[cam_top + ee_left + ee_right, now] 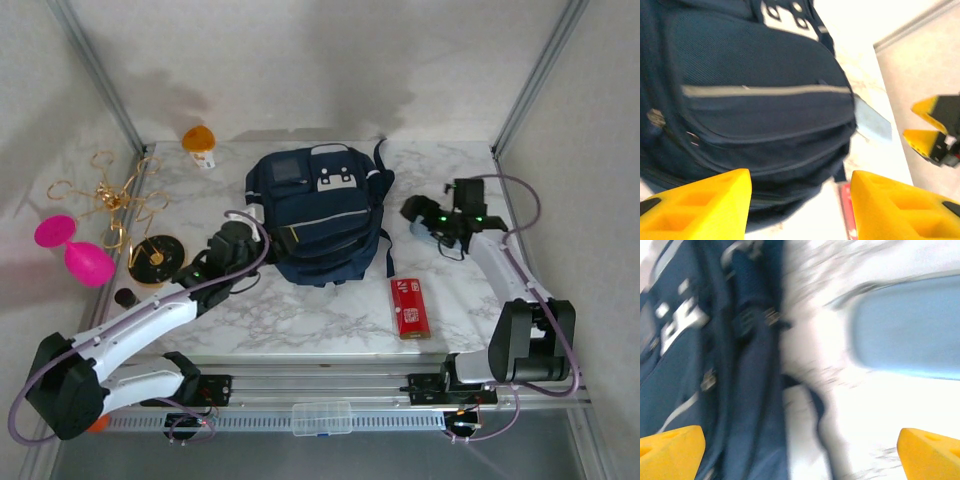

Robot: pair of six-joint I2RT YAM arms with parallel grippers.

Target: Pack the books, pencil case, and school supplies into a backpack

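The right pincer [801,436] is spread wide with nothing between its yellow fingers [671,450]. It hangs over bare marble counter [300,312]. The pencil case [910,335], a pale blue-grey pouch, lies on the counter just ahead of it and off towards one finger rather than centred in the gap. On the other side is the backpack [705,365], with a strap trailing onto the marble between the two.

The left pincer [800,176] is also parted and pinches nothing. It sits close against the backpack's front pocket, low down at the bag's left flank. Nearer the arms' bases, the red box of school supplies [410,307] lies flat on the counter, apart from the bag.

The step in hand looks like picking up the pencil case. To do it well, the right pincer should shift sideways until the pouch sits squarely in the gap. It should close across the pouch's narrow width near the middle, so the soft body does not sag or swing. It should also come down clear of the loose strap. I cannot tell whether the bag's main opening is unzipped, and the left pincer may need to hold that opening apart.
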